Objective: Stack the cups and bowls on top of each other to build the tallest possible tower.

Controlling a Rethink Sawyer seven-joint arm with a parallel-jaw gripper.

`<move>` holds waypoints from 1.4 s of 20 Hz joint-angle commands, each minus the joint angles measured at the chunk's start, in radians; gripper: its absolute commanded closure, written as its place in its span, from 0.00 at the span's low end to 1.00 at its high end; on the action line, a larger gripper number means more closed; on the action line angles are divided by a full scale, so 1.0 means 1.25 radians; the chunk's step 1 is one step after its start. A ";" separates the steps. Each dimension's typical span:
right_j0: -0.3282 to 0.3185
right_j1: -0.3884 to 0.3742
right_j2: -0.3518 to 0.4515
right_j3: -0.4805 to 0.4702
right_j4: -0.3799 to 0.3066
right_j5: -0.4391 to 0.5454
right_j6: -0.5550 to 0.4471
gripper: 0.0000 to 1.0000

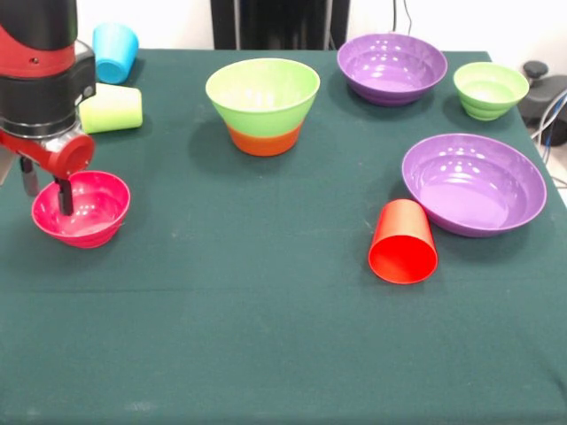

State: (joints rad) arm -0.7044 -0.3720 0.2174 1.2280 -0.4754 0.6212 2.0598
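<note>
While the arm's upper part runs out of frame at the top left corner, its red and black body hides part of the lime green cup [113, 109], which lies on its side just behind it with the mouth end covered. A sky blue cup [116, 51] lies farther back at the far edge of the dark green surface [266, 336], also partly cut by the arm.

Below the arm, the tool [46, 188] hangs at the pink bowl [81, 209]: one dark finger reaches down inside the bowl near its far left rim, the other stands just outside that rim, so the fingers straddle the wall. They look parted rather than clenched, and whether they press the rim cannot be made out. Nothing else lies in the pink bowl.

Right of that, toward the back centre, stands the tower [263, 104]: a large lime green bowl nested in an orange bowl, of which only the base band shows below. Its inside is empty.

Farther right, a purple bowl [392, 67] sits upright at the far edge, empty. In front of it, near the middle right, a red cup [403, 241] lies on its side with its mouth toward the camera, just beside a second, wider purple bowl [474, 183], also empty. A small green bowl [490, 89] stands upright at the far right. Dark equipment and cables beyond the right edge are hard to identify.
</note>
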 commanded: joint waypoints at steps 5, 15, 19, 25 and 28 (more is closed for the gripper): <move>-0.019 -0.028 0.102 0.080 0.026 0.023 -0.123 0.00; -0.020 -0.008 0.109 0.058 0.015 0.027 -0.118 0.00; -0.021 -0.003 0.112 0.063 0.013 0.019 -0.116 0.00; -0.035 0.039 0.125 0.047 0.005 -0.002 -0.125 0.00; -0.036 0.054 0.121 0.034 -0.005 -0.003 -0.129 0.00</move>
State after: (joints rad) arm -0.7445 -0.3817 0.2843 1.2646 -0.4524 0.6212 2.0598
